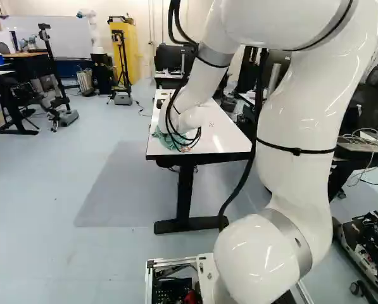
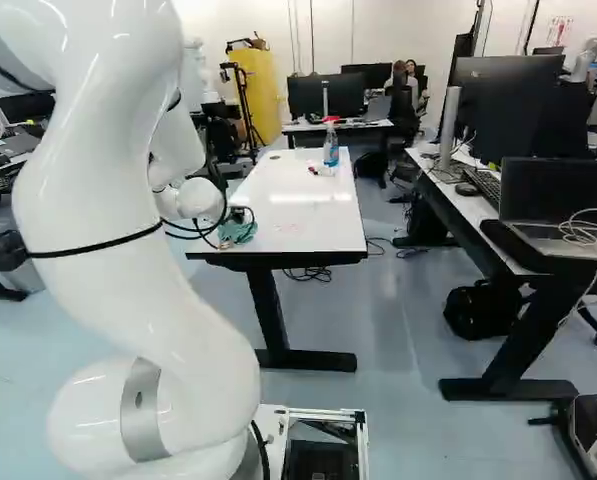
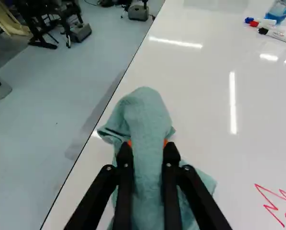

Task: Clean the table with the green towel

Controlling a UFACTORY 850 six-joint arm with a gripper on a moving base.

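At the near left corner of the white table [image 2: 303,200], my gripper [image 2: 242,217] is low over the green towel [image 2: 238,232], partly hidden by the wrist and cables in the right base view. Seen from the wrist, the gripper [image 3: 147,143] is shut on a thick bunched fold of the towel [image 3: 147,112], orange pads against both sides. Loose towel parts spread on the tabletop around the fingers. Red scribble [image 3: 277,206] marks the surface beside the towel, away from the table edge.
A spray bottle [image 2: 331,148] and several markers [image 3: 277,35] stand or lie farther along the table. The table's long edge [image 3: 100,117] runs close beside the towel. A desk with monitors and a laptop [image 2: 553,205] stands to the right in the right base view.
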